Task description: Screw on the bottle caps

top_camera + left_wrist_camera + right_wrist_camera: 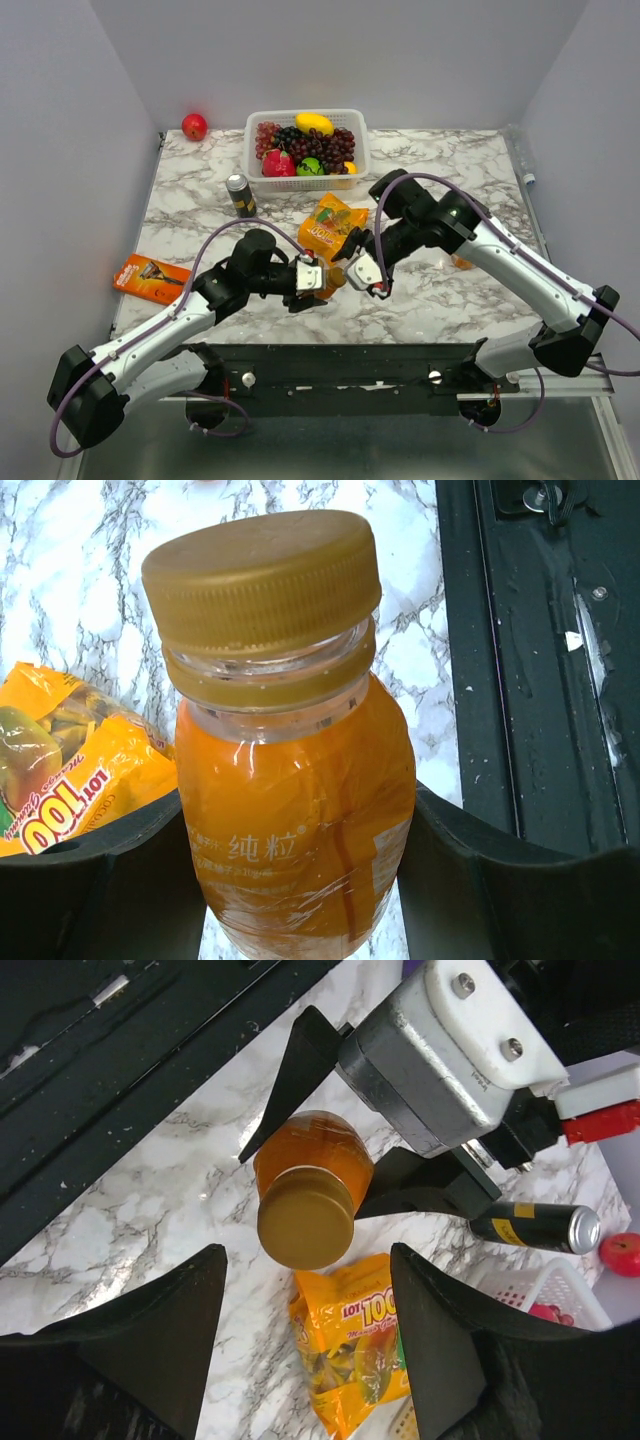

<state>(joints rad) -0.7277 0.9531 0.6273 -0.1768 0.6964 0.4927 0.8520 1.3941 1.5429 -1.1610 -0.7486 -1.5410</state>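
Near the front edge of the marble table (pixel 430 305), left gripper (pixel 300 890) clamps a small orange juice-filled plastic bottle (pixel 295 800). Right gripper (pixel 305 1260), jaws apart, faces its golden ribbed plastic cap (pixel 305 1222), likely stiff and grippy.

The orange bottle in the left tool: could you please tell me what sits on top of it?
A golden-orange cap tops the orange bottle, above a matching ring. It covers the mouth, so how far it is screwed on is hidden.
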